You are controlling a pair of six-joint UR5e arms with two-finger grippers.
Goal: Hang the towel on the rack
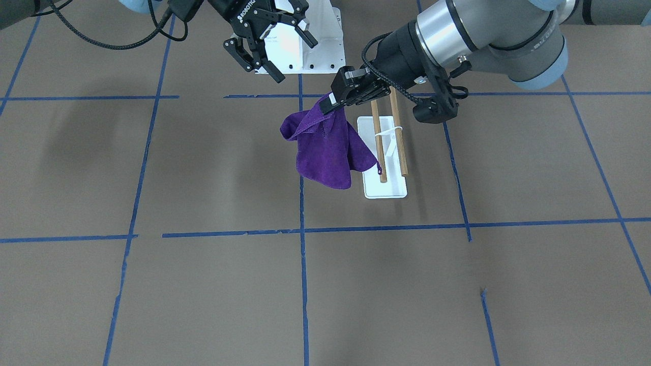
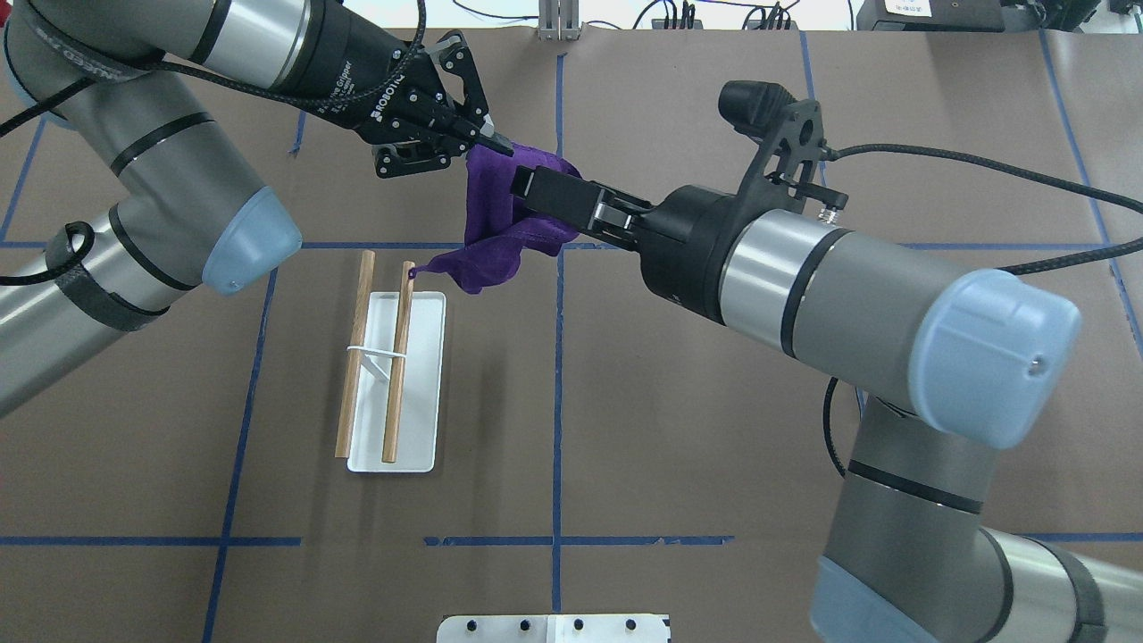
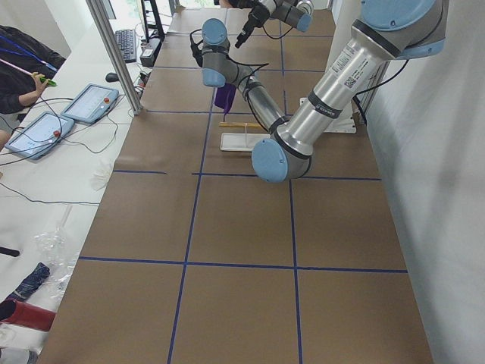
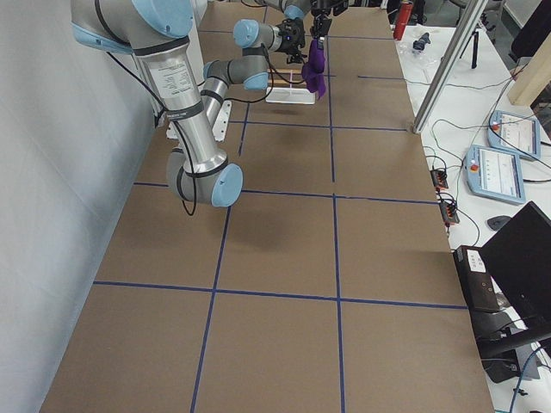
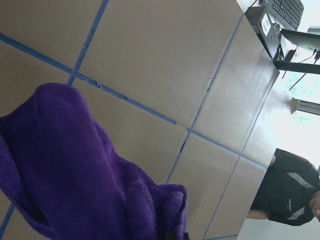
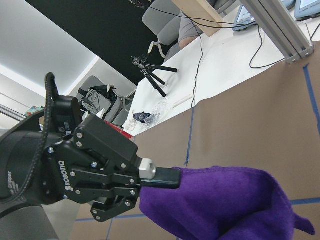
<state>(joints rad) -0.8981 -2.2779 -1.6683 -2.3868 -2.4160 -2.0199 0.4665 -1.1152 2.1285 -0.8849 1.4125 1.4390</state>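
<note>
The purple towel (image 1: 325,152) hangs in the air, pinched at its top by my left gripper (image 1: 329,105), which is shut on it. The same grip shows in the overhead view (image 2: 498,143) and the right wrist view (image 6: 160,177). The rack (image 1: 386,190), a white base with two brown rods (image 1: 379,147), stands just beside the towel. One towel corner dangles at the end of one rod (image 2: 411,271). My right gripper (image 1: 294,58) is open and empty, raised near the towel (image 2: 487,214). The left wrist view shows the towel (image 5: 75,175) up close.
The white bolted robot pedestal (image 1: 320,46) is behind the rack on the robot's side. Blue tape lines (image 1: 302,284) cross the brown table. An operator (image 3: 19,68) and tablets (image 3: 91,102) are beyond the far table edge.
</note>
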